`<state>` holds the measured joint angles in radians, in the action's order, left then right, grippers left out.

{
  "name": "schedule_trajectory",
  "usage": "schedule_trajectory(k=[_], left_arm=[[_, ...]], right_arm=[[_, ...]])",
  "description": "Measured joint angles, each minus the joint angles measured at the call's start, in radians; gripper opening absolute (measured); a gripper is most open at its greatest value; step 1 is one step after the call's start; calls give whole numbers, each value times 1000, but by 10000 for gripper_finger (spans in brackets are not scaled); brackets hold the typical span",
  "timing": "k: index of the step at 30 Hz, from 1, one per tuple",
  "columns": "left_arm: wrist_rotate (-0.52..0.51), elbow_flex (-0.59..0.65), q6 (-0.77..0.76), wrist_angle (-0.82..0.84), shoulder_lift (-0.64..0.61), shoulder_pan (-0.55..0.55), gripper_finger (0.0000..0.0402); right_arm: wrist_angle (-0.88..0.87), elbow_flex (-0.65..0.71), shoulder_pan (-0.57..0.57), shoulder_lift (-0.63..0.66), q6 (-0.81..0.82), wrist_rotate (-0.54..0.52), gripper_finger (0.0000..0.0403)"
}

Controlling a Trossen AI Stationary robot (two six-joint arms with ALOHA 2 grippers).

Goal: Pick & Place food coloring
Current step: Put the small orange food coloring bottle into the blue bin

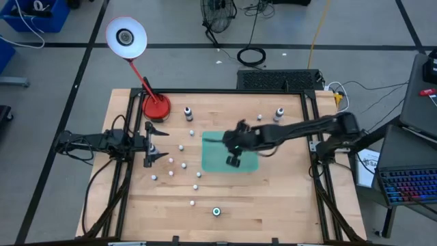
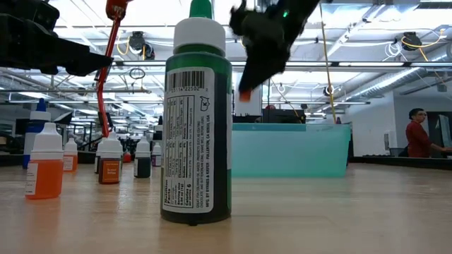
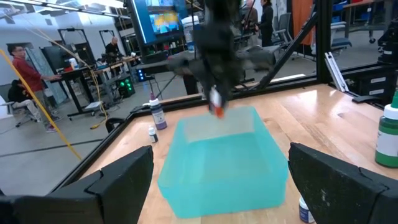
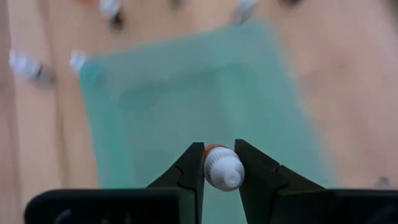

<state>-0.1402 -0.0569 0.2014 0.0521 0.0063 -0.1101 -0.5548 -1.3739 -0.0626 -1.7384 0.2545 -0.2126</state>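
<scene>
My right gripper hangs over the teal rectangular tray, shut on a tiny food coloring bottle with a white cap and an orange-red body. My left gripper waits open and level at the table's left side, with nothing between its fingers. Several more tiny bottles stand upright on the wood left of the tray. In the low view some of them show as a row, with an orange one nearer. My right gripper pinches the tiny bottle at its white cap end between its two fingers. The fingers slant down from the table's right side. The bottle is lifted clear above the tray, and its orange-red end points down below the fingertips.
A large green bottle stands near the table's front edge. Two bigger dark bottles stand at the back. The red lamp base sits at the far left. People are in the room beyond.
</scene>
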Motion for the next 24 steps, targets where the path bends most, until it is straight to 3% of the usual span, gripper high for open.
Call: schedule_trajectory(k=[7,17,24], left_arm=[[0,0,0,0,0,0,365],[0,0,0,0,0,0,365],[0,0,0,-1,0,0,365]], right_arm=[[-12,0,-9,-165,44,86,59],[-1,15,-11,-207,48,84,59],[3,45,-10,-207,78,84,125]])
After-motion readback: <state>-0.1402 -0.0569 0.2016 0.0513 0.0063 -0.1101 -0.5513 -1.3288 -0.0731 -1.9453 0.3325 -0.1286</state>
